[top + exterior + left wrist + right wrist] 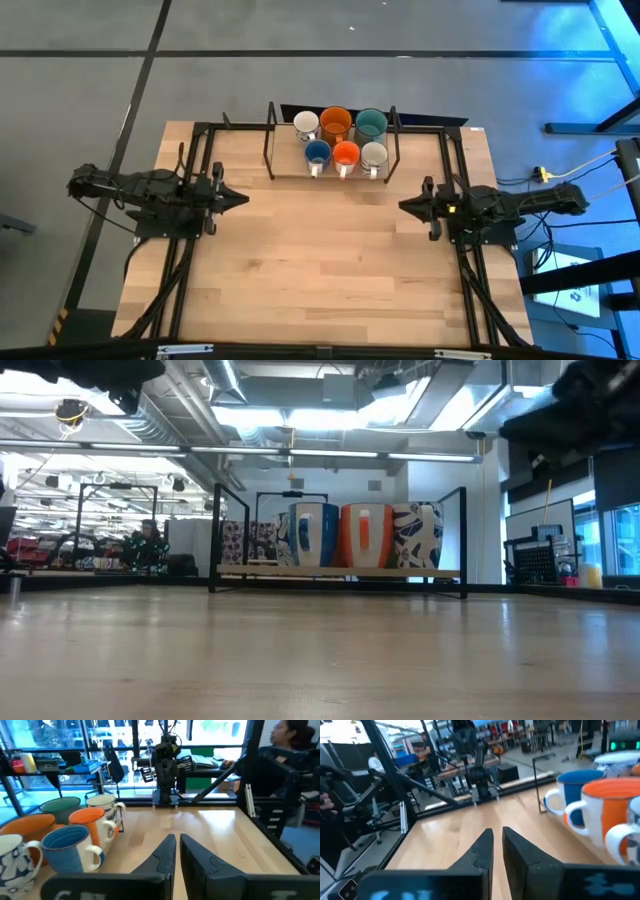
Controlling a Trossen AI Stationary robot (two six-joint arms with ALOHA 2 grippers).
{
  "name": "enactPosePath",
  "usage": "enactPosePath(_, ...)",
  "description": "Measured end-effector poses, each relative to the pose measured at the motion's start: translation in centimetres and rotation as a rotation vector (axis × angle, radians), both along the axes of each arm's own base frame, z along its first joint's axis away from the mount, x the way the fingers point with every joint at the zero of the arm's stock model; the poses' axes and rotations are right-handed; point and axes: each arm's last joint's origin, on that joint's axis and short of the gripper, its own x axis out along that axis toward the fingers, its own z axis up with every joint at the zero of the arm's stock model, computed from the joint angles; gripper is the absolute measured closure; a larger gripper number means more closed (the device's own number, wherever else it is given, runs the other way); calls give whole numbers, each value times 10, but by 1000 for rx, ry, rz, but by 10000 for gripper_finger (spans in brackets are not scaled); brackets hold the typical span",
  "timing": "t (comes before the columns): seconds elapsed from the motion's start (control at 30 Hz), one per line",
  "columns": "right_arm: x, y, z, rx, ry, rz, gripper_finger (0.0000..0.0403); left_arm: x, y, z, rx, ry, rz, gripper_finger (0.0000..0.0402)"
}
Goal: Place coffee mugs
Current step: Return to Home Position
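Six coffee mugs stand upright on their bases in the black wire rack (270,140) at the table's far edge. In the back row are a white mug (306,124), a larger orange one (335,123) and a teal one (371,123). In front are a blue mug (318,152), an orange one (346,153) and a white one (374,154). My left gripper (243,198) hovers to the rack's near left, fingers shut and holding nothing. My right gripper (403,206) hovers to the rack's near right, also shut and holding nothing. The two grippers point at each other.
Bare wooden tabletop (320,260) lies between and in front of the two arms. Black frame rails (200,150) run along the table's left, right and far sides. A person (290,740) sits beyond the table's right side, seen in the left wrist view.
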Motion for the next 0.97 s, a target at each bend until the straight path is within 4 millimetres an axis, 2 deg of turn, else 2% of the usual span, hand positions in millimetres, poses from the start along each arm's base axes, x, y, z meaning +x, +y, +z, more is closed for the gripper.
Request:
enactPosePath(0.23, -21, -3, -8, -53, 11, -8, 374, -4, 3, -25, -40, -59, 8, 382)
enactPosePath(0.33, -20, -3, -12, -102, 45, 5, 375, -6, 4, -32, -46, -73, 14, 382)
enactPosePath(0.6, -19, 1, -12, -197, -3, 134, 375, -17, 4, -46, -50, -137, -32, 382)
enactPosePath(0.8, -14, 1, -24, -210, -58, 110, 375, -18, 5, -55, -52, -145, -35, 382)
enactPosePath(0.97, -14, 2, -25, -213, -50, 122, 375, -17, 4, -57, -51, -139, -65, 382)
